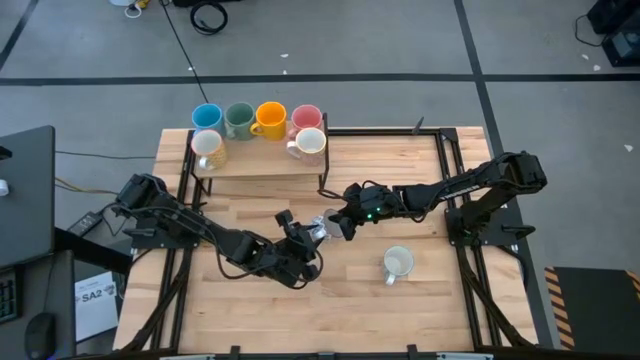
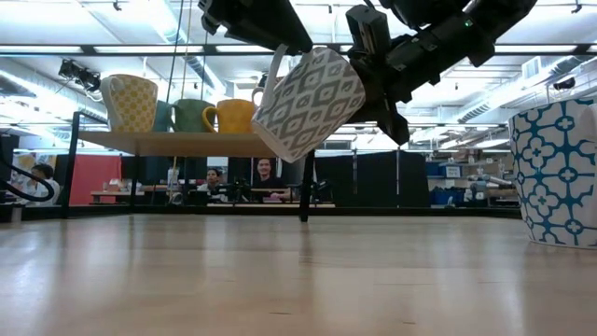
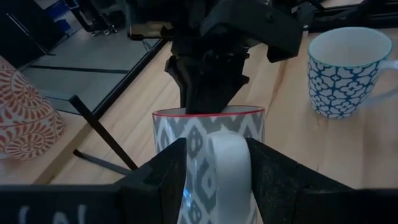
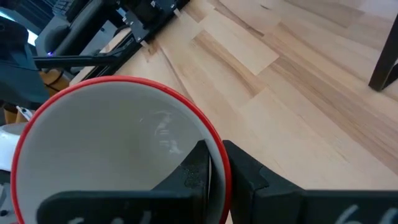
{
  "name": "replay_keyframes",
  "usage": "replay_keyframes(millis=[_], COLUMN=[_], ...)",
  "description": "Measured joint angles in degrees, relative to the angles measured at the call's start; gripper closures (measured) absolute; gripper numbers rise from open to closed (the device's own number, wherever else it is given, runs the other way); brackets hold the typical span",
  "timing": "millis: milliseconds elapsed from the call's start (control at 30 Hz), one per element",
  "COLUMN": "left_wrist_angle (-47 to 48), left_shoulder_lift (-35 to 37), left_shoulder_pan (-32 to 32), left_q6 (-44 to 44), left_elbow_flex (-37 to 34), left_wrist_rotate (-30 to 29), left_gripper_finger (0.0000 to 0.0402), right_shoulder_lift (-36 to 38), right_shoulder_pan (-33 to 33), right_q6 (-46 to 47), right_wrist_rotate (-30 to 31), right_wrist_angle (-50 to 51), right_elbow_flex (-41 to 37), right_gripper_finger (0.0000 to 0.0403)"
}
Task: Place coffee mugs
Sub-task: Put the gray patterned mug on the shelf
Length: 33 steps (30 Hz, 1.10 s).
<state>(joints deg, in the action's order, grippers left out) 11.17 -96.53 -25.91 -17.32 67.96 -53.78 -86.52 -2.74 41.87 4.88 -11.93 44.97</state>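
The scene is evenly lit from ceiling strip lights [image 2: 56, 49]. The counter [image 2: 280, 280] nearest the low camera is blurred, with soft glare.

Grey-patterned mug [image 2: 310, 101] tilted, airborne mid-surface; blue-patterned mug [image 1: 398, 264] upright at 4 o'clock; six mugs [image 1: 258, 120] shelved at 11.

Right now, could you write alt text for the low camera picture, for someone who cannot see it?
A grey-and-white patterned mug hangs tilted above the wooden table, held between two dark robot arms coming from above. Behind it, a shelf carries a yellow patterned mug, a green mug and an orange mug; a blue-patterned mug stands at right.
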Motion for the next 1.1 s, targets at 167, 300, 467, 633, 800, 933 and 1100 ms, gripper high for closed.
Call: replay_keyframes(millis=[167,300,467,633,800,933,1100], left_wrist_angle=[0.16,0.16,0.16,0.18,0.23,0.21,0.21], left_shoulder_lift=[0.00,0.00,0.00,0.00,0.00,0.00,0.00], left_shoulder_pan=[-0.02,-0.02,-0.02,-0.04,-0.07,-0.07,-0.07], left_q6=[-0.02,-0.02,-0.26,-0.23,-0.04,-0.04,-0.05], left_elbow_flex=[0.00,0.01,0.00,0.00,0.00,0.02,0.01], left_wrist_rotate=[0.07,0.20,0.11,0.05,0.13,0.15,0.15], left_gripper_finger=[0.0258,0.0288,0.0320,0.0323,0.0322,0.0322,0.0322], right_shoulder_lift=[0.02,0.02,0.04,0.04,0.04,0.04,0.04], right_shoulder_pan=[0.00,0.00,0.00,0.00,0.00,-0.11,-0.11], right_q6=[0.02,0.10,0.06,-0.02,0.00,0.02,0.00], right_wrist_rotate=[0.01,0.03,0.14,0.10,0.01,-0.16,-0.41], right_wrist_angle=[-0.01,-0.03,-0.03,-0.03,-0.03,-0.01,-0.01], right_elbow_flex=[0.00,0.02,0.04,0.04,0.04,0.04,0.04], right_gripper_finger=[0.0362,0.0362,0.0362,0.0358,0.0349,0.0349,0.0344])
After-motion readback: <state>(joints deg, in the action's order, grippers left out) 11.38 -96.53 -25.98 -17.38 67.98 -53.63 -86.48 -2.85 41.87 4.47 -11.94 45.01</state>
